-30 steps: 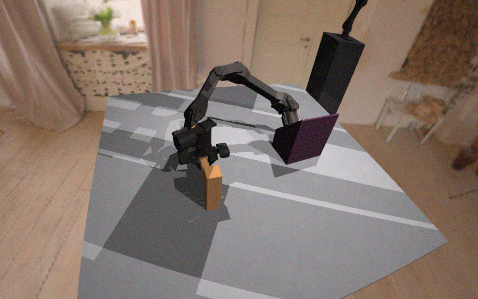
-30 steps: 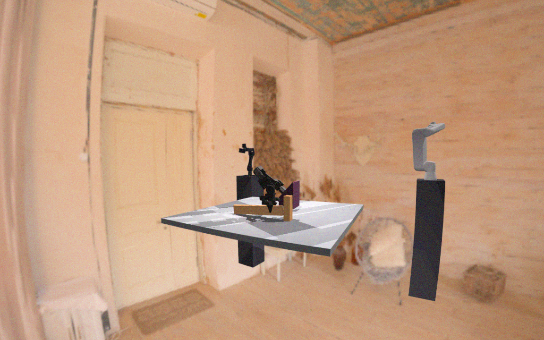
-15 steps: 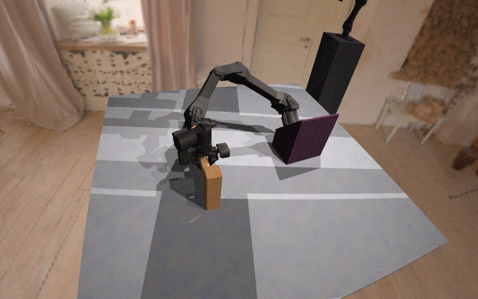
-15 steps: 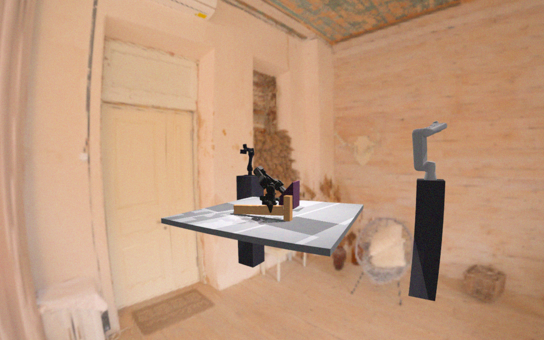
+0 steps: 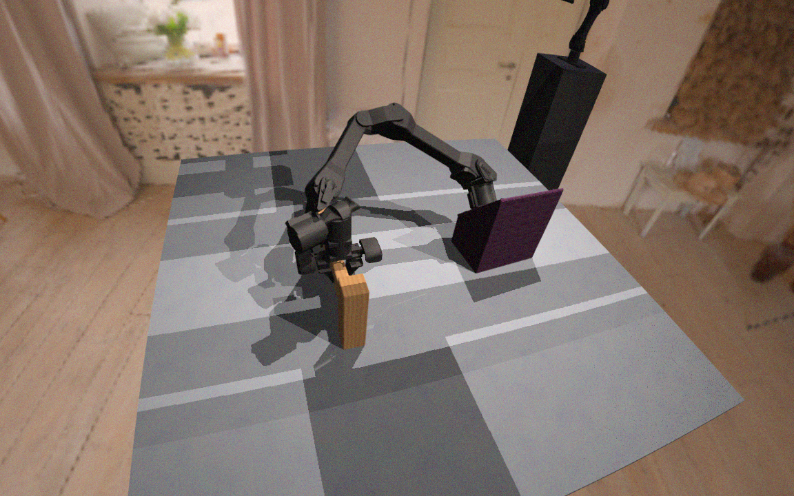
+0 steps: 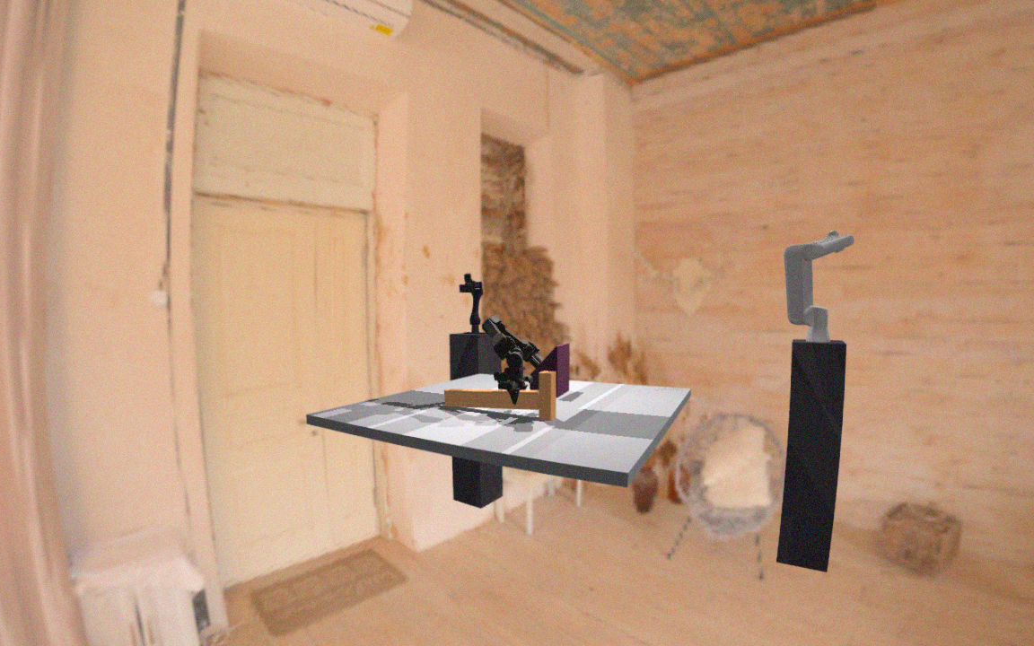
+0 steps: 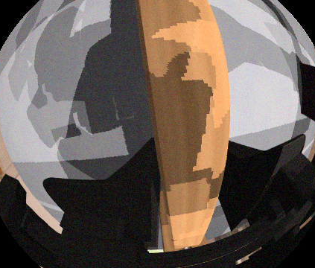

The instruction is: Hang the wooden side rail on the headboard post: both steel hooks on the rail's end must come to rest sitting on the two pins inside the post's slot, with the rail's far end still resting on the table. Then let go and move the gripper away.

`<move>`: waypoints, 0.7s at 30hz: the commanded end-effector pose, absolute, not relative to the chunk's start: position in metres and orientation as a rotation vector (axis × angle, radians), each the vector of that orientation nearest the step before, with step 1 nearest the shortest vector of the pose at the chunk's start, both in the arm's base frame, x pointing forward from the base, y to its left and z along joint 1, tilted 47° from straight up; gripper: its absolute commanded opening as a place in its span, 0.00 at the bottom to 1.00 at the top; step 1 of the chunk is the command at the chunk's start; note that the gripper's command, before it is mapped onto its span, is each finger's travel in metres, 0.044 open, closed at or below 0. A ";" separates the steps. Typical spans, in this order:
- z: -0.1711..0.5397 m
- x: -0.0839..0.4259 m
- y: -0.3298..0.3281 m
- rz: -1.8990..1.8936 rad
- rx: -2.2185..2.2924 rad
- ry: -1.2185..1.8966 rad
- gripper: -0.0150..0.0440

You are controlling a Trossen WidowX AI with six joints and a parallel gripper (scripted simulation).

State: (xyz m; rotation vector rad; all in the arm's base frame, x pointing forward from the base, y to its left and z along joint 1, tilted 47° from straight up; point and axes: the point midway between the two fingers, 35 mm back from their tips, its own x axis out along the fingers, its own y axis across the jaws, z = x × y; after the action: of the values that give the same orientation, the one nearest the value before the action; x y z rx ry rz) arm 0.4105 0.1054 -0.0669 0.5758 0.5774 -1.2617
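Note:
The wooden side rail lies lengthwise, close to level, with its near end right at the headboard post. The post is a light wooden block standing upright on the table. My gripper points down and is shut on the rail, a finger on each side, nearer the post end. The hooks, the pins and the slot are hidden, so I cannot tell whether they are engaged. I cannot tell for certain whether the rail's far end touches the table.
A purple wedge-shaped panel stands beside the arm's base, right of the post in the top view. A black pedestal with a small arm stands behind the table. Another dark pedestal bears a grey arm.

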 end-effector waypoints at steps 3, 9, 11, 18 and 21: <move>-0.063 0.412 0.117 -1.238 0.583 0.573 0.25; -0.064 0.413 0.117 -1.238 0.583 0.573 0.25; -0.064 0.413 0.117 -1.238 0.583 0.573 0.25; -0.064 0.413 0.118 -1.238 0.583 0.573 0.25; -0.064 0.413 0.118 -1.238 0.583 0.573 0.25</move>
State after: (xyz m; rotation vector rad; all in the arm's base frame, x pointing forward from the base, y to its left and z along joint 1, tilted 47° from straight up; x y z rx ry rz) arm 0.4122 0.1070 -0.0675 0.5801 0.5753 -1.2626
